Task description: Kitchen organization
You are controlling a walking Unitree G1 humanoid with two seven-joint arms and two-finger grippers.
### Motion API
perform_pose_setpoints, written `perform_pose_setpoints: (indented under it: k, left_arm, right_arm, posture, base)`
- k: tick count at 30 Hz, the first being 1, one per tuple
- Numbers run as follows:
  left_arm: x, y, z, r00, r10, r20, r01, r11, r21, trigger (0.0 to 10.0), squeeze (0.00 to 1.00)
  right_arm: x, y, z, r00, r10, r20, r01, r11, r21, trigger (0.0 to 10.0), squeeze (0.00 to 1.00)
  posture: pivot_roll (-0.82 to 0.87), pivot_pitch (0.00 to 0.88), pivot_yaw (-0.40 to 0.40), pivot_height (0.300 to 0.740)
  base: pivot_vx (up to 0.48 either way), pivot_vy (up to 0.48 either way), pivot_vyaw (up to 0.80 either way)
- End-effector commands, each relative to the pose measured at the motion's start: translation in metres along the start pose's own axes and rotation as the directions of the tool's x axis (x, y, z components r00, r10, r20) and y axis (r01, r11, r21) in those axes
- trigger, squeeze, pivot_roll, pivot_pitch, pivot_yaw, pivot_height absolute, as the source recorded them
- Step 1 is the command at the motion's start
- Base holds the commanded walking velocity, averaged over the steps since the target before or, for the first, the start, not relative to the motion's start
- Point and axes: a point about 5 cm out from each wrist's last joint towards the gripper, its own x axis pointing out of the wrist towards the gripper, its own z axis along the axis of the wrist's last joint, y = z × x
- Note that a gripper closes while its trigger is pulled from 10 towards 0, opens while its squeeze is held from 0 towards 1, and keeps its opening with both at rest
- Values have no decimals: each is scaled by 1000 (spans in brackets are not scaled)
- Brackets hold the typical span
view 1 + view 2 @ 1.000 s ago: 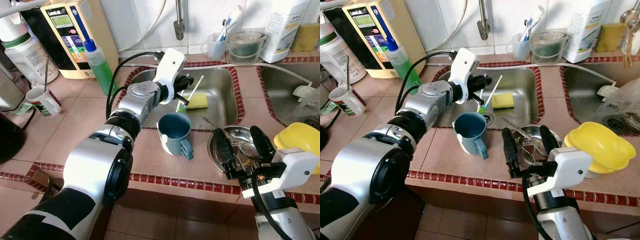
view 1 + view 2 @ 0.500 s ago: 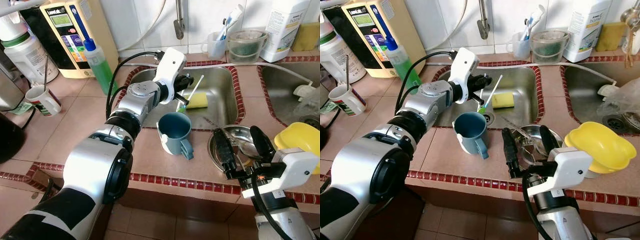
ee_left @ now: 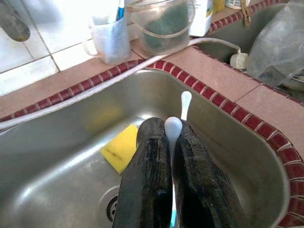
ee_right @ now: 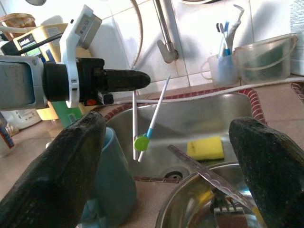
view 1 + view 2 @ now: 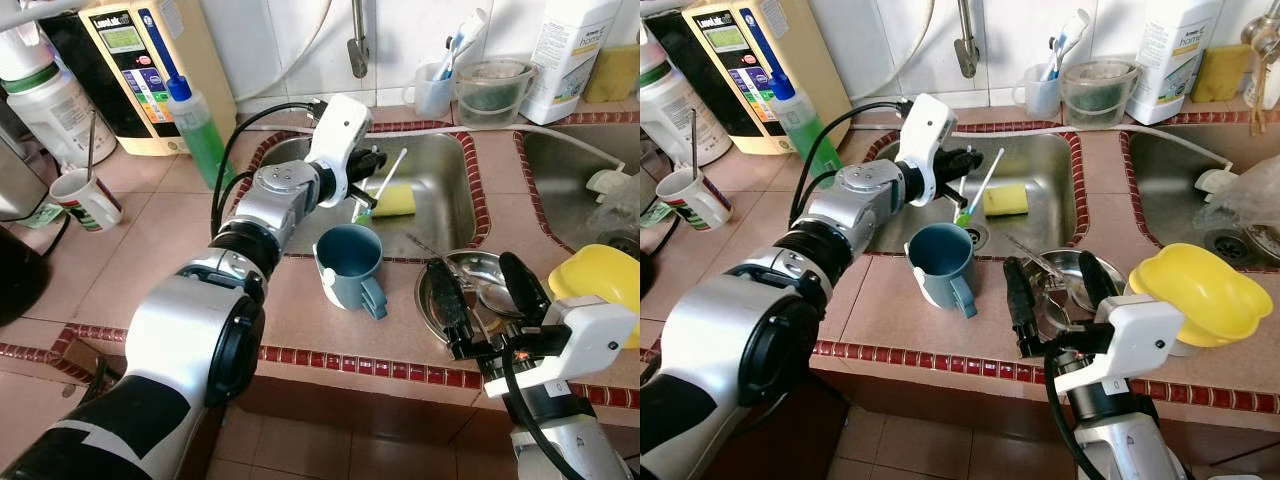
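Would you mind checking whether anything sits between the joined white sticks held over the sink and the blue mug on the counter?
Nothing visible does. The left gripper holds the joined white sticks over the sink, and the blue mug stands open just in front of it.

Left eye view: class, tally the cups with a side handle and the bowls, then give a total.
Cups with a side handle: 3 (blue mug, white mug, clear toothbrush cup)
Bowls: 2 (yellow bowl, steel bowl)
Total: 5
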Motion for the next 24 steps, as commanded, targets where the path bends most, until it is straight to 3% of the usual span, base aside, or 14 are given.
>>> perform_pose_setpoints:
  k: [1, 6, 7, 8, 24]
  left_arm:
    - [-3, 7, 7, 1000, 24, 2, -24, 1000, 5, 10000, 0]
    - [-3, 8, 7, 1000, 23, 6, -23, 1000, -10, 10000, 0]
    - [-3, 8, 7, 1000, 22, 9, -21, 1000, -18, 10000, 659]
    - [-3, 8, 7, 1000, 21, 10, -21, 1000, -22, 10000, 969]
    - [-5, 12, 12, 999, 30, 30, -29, 999, -45, 10000, 1000]
  right_arm:
    - [-1, 5, 4, 1000, 28, 12, -28, 1000, 11, 10000, 0]
    - [0, 5, 4, 999, 32, 12, -32, 999, 10, 10000, 0]
    - [0, 5, 5, 999, 33, 12, -33, 999, 10, 10000, 0]
    - [0, 5, 5, 999, 34, 13, -34, 999, 10, 10000, 0]
    - [10, 8, 1, 996, 86, 11, -87, 996, 11, 10000, 0]
  posture:
    - [-250, 112, 186, 740]
    - [-250, 108, 184, 740]
    - [-250, 108, 184, 740]
    - [-249, 108, 184, 740]
    - [-224, 77, 164, 740]
  base:
    - [0, 0, 0]
    - [0, 0, 0]
    - [0, 0, 0]
    - [0, 0, 0]
    - [0, 0, 0]
